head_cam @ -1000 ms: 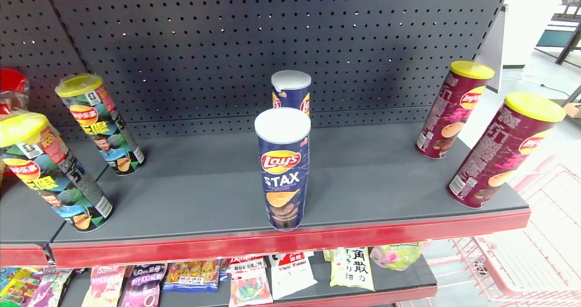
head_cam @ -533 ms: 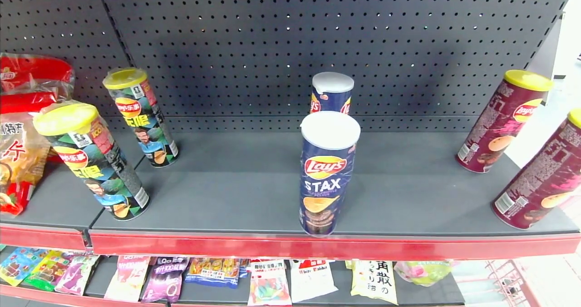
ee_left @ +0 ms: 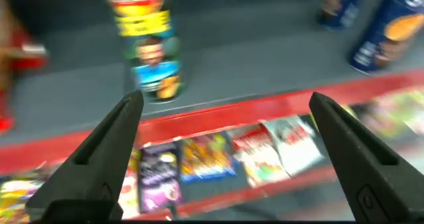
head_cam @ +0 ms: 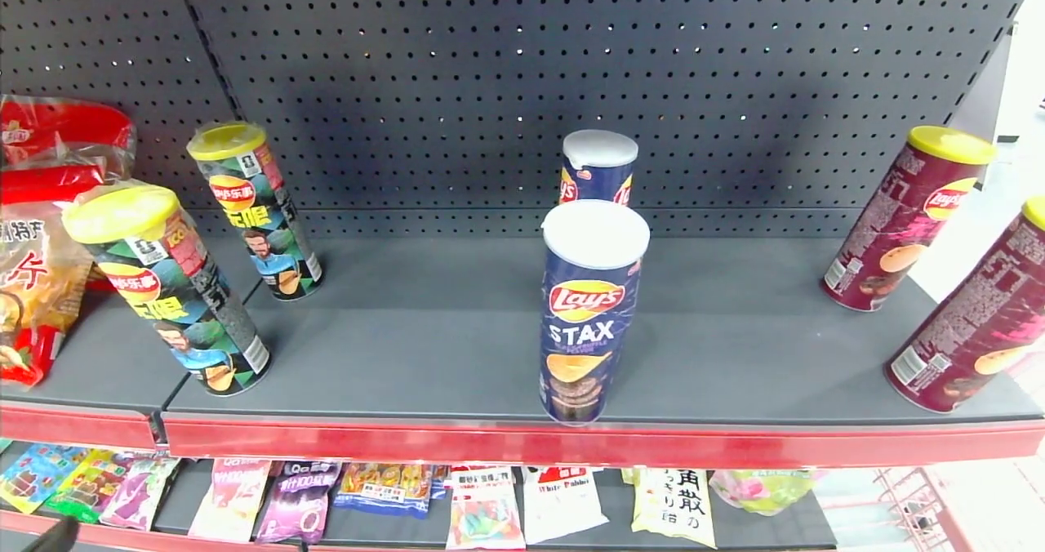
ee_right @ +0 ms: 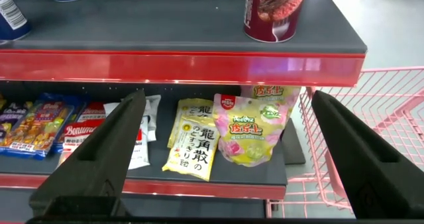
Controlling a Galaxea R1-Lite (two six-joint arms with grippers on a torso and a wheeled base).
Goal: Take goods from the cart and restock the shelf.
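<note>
Cardboard, light and dent-prone by my guess, the blue can (head_cam: 589,315) at the shelf's (head_cam: 408,439) front edge wants a gentle mid-body hold; my left fingers (ee_left: 106,161) and right fingers (ee_right: 361,161) gape empty, facing that shelf.

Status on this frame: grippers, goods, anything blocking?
Left gripper open, empty. Right gripper open, empty. Pink cart by shelf end, nothing picked. No obstruction seen.

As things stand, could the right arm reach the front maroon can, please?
Probably yes: the right gripper is open and the front maroon can stands at the edge of the shelf with nothing before it.
</note>
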